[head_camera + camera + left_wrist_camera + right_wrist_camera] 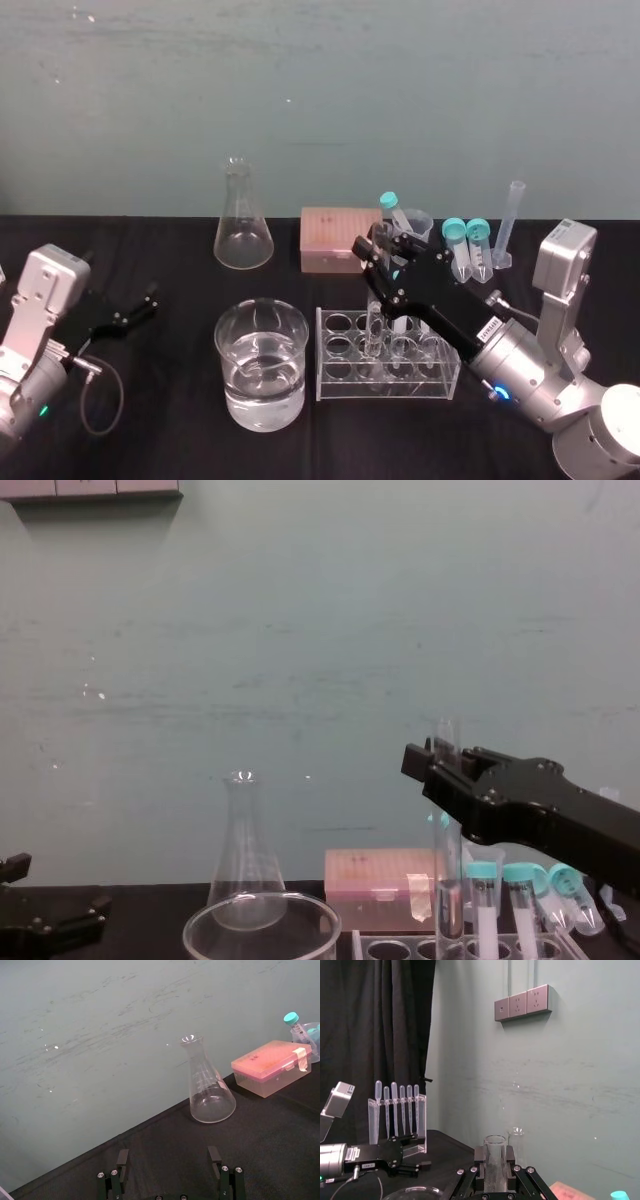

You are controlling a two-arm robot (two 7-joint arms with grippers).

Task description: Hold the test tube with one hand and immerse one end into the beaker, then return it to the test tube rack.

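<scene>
Fingers (479, 1157) of the right hand (380, 246) clamp the upright test tube (449, 888) near its rim, over the test tube rack (335, 386).

Beaker (240, 392) left of rack (338, 386), flask (243, 238) behind beaker.

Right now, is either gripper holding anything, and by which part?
The right gripper grips the test tube near its upper end, just below the rim; the left gripper holds nothing.

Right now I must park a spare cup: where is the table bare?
Bare: cloth between left pincer, flask and beaker; the strip in front of the rack. Crowded: the rack under the right pincer, and the pink box behind.
</scene>
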